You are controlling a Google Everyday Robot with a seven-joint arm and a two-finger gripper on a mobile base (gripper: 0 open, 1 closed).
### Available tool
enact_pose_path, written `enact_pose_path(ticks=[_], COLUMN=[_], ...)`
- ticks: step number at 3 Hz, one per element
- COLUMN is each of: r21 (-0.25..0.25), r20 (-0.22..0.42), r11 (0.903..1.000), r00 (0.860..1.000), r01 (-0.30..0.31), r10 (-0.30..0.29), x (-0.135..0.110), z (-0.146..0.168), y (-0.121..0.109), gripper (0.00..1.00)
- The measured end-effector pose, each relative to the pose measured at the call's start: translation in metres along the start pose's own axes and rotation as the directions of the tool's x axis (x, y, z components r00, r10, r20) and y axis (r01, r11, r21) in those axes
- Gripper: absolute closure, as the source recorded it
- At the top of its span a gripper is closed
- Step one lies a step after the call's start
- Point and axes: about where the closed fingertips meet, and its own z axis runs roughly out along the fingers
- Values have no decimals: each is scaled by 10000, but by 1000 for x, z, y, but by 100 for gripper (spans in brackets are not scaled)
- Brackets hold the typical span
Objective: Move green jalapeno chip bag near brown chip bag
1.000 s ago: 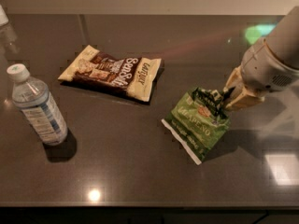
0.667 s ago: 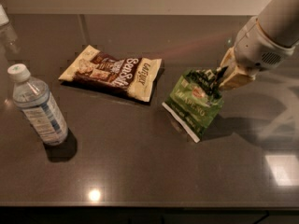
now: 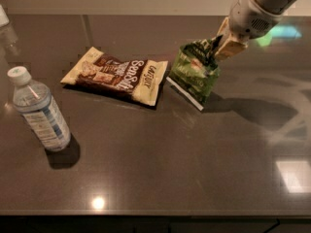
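Your hand (image 3: 217,45) sat at the far right, clamped on the top edge of the green jalapeno chip bag (image 3: 193,74). That bag hung tilted beneath it, its white lower seal down by the worktop (image 3: 170,174), just right of the brown chip bag (image 3: 116,75), which lay flat. Off at the near left, well apart, a water bottle (image 3: 39,111) stood upright.

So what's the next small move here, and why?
Probably lower the green bag to the table and let go: the claw is shut on its top corner, and the bag hangs tilted right beside the end of the brown bag.
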Motion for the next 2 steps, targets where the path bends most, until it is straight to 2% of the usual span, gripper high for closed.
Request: enact_pose_path(ticks=[1, 2], r21=[135, 4], r20=[327, 566], r11=[9999, 10000], r00=[9995, 9984], r01=[-54, -74], r10=[50, 73], x=[-13, -24], z=[9, 24], y=[-28, -41], gripper=[100, 84])
